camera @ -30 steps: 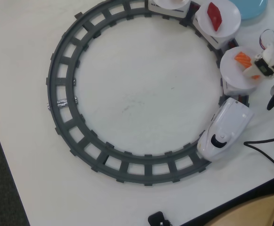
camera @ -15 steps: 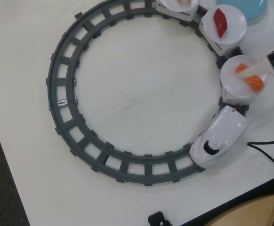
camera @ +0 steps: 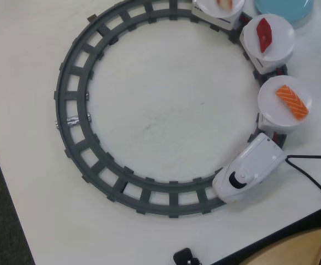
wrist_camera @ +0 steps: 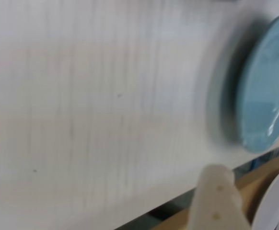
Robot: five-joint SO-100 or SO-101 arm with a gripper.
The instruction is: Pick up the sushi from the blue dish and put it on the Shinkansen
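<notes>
Salmon sushi (camera: 292, 102) sits on white plate (camera: 284, 99) behind Shinkansen (camera: 250, 168). Blue dish (wrist_camera: 269, 81) empty, up-right of one blurred finger (wrist_camera: 216, 201); finger state cannot be told. Counter (wrist_camera: 91, 105) white.

The wrist view is motion-blurred; the blue dish (wrist_camera: 266, 91) runs off its right edge, and the overhead view crops it (camera: 284, 8) too.

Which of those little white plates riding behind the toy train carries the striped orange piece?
The round white plate directly behind the white toy bullet train carries the striped orange salmon piece; the next plate holds a solid dark-red piece.
</notes>
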